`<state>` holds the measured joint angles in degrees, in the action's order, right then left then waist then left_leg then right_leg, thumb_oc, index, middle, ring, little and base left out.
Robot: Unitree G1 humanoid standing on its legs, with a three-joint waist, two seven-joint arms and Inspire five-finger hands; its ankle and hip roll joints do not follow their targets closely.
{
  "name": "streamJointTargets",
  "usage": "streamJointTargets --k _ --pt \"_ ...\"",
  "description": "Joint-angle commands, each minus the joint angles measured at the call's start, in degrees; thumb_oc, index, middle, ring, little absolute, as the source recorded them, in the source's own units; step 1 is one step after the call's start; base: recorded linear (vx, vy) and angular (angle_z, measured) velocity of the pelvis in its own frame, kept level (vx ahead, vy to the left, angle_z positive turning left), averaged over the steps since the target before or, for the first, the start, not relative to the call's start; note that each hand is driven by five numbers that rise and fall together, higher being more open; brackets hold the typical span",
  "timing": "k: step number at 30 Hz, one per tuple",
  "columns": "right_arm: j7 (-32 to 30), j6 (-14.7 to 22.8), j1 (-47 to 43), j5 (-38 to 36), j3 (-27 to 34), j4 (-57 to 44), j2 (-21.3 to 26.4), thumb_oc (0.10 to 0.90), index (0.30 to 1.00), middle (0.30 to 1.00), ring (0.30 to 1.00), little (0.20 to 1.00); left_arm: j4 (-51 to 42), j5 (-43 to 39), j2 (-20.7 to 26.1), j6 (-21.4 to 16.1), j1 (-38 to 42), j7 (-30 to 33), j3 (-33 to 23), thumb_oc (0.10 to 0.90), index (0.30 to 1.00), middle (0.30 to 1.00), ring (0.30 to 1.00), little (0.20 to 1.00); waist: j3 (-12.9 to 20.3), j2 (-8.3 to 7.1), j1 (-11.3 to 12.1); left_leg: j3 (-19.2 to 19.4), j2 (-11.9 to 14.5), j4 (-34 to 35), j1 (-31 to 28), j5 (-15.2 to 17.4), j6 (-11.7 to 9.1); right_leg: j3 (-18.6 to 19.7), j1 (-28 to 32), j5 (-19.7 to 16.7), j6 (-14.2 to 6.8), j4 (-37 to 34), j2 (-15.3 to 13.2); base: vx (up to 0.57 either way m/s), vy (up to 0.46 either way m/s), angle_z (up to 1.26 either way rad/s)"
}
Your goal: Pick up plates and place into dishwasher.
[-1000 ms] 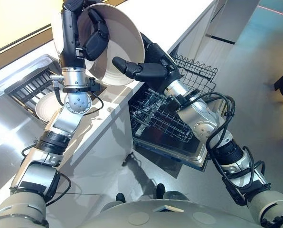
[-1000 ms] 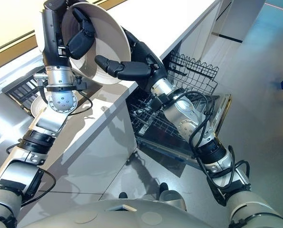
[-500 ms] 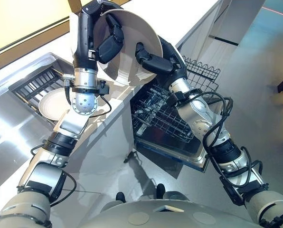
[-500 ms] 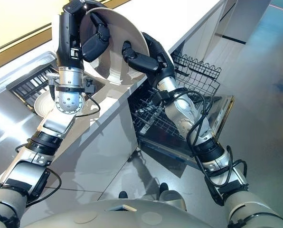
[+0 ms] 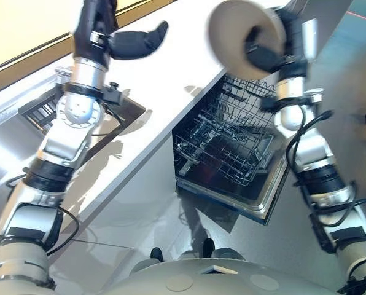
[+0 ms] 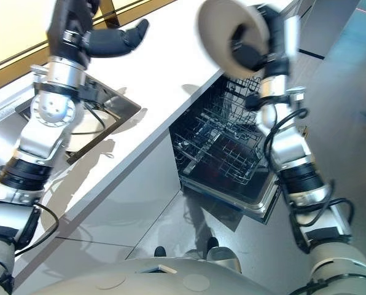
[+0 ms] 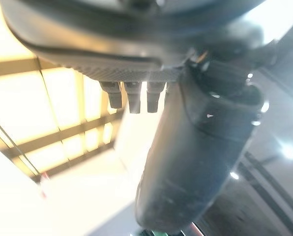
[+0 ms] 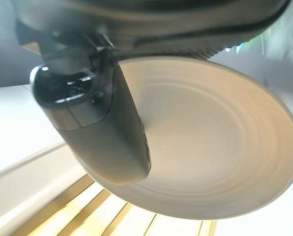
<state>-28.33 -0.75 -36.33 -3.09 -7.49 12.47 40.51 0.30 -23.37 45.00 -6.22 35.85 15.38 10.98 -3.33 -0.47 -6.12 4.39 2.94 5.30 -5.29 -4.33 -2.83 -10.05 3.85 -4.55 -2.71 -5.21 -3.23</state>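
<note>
Plate (image 5: 232, 29) has passed to the gripping right robot hand (image 5: 266, 55), upper right above the dishwasher (image 5: 232, 184); left robot hand (image 5: 137, 42) now open

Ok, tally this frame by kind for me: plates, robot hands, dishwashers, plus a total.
plates: 2, one gripped by the right hand above the open dishwasher, one in the sink
hands: 2, the right one and the left hand, open over the counter
dishwasher: 1
Total: 5
</note>
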Motion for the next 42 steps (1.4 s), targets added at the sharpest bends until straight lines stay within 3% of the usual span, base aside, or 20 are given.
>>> streamJointTargets --k 1,5,9,12,19,23,27,33,42 --pt "-3.6 7.4 -7.1 6.1 3.8 -0.8 7.8 0.100 0.300 0.300 0.300 0.200 2.5 0.2 5.6 -2.3 4.1 -0.3 -5.6 0.800 0.900 0.900 0.900 0.900 5.5 1.03 0.6 3.5 -1.4 -0.5 0.5 3.6 -0.2 -0.4 0.3 6.3 -3.7 4.8 2.3 0.06 -0.075 0.01" --pt "-0.9 6.8 0.7 6.7 9.0 5.9 13.0 0.100 0.300 0.300 0.300 0.200 4.4 3.4 8.8 -2.9 -3.0 -3.1 -12.0 0.800 0.900 0.900 0.900 0.900 5.4 1.28 0.8 3.0 -1.0 -0.6 0.7 3.6 -0.3 -0.1 0.1 7.0 -3.5 5.5 2.5 0.08 -0.094 -0.02" --pt "2.5 7.0 6.2 2.6 11.4 12.8 13.7 0.100 0.300 0.300 0.300 0.200 7.7 4.7 11.3 -3.5 -7.4 -4.7 -15.8 0.800 0.900 0.900 0.900 0.900 5.0 1.69 0.9 2.8 -0.3 -0.8 0.6 3.6 -0.5 -0.1 0.0 8.1 -3.2 7.0 2.5 0.10 -0.103 0.00" --pt "5.9 8.6 10.3 -0.3 11.7 18.9 13.9 0.100 0.300 0.300 0.300 0.200 14.4 1.0 14.7 -3.5 -9.7 -8.1 -18.9 0.800 0.900 0.900 0.900 0.900 4.2 2.44 1.3 2.1 0.7 -1.3 0.7 3.4 -0.6 0.0 -0.4 10.1 -2.7 10.2 2.5 0.19 -0.178 0.04" --pt "8.8 13.6 13.1 -2.0 9.8 24.2 15.3 0.100 0.300 0.300 0.300 0.200 27.4 -2.4 18.8 -6.0 -8.9 -10.1 -20.3 0.800 0.900 0.900 0.900 0.900 1.1 3.49 1.2 -0.4 2.2 -5.5 3.4 3.9 -1.4 -0.4 -2.9 13.7 -0.9 17.1 1.9 0.17 -0.156 0.15" --pt "11.0 17.2 12.8 -2.4 8.5 25.9 17.2 0.100 0.300 0.300 0.300 0.200 30.5 -2.1 20.1 -7.3 -8.5 -10.0 -21.0 0.800 0.900 0.900 0.900 0.900 -0.8 3.75 2.0 -2.1 2.6 -8.3 6.5 3.9 -2.3 -0.8 -4.1 14.9 0.4 19.0 1.8 0.11 -0.104 0.23" --pt "13.1 18.5 11.6 -2.9 6.3 26.7 18.6 0.100 0.300 0.300 0.300 0.200 31.5 -1.7 20.6 -7.9 -8.4 -10.1 -21.4 0.800 0.900 0.900 0.900 0.900 -2.4 3.81 3.0 -3.8 2.9 -10.3 8.9 3.9 -2.9 -1.0 -4.9 15.8 1.6 19.9 2.1 0.08 -0.092 0.25" --pt "14.3 16.6 9.5 -2.2 3.2 27.0 18.9 0.100 0.300 0.300 0.300 0.200 30.8 -2.1 20.9 -6.8 -7.2 -10.6 -21.0 0.800 0.900 0.900 0.900 0.900 -4.2 3.61 4.2 -5.7 2.7 -11.9 11.6 3.7 -3.4 -1.0 -5.8 15.8 2.6 19.8 2.7 0.05 -0.068 0.26" --pt "11.9 5.2 2.7 -2.0 -4.0 32.2 16.9 0.100 0.300 0.300 0.300 0.200 31.7 -3.2 22.5 -6.0 1.0 -10.0 -15.0 0.800 0.900 0.900 0.900 0.900 -8.0 4.11 5.8 -6.9 1.8 -11.9 15.6 2.5 -3.6 -1.6 -8.8 15.5 3.2 20.3 3.1 -0.03 -0.041 0.25"
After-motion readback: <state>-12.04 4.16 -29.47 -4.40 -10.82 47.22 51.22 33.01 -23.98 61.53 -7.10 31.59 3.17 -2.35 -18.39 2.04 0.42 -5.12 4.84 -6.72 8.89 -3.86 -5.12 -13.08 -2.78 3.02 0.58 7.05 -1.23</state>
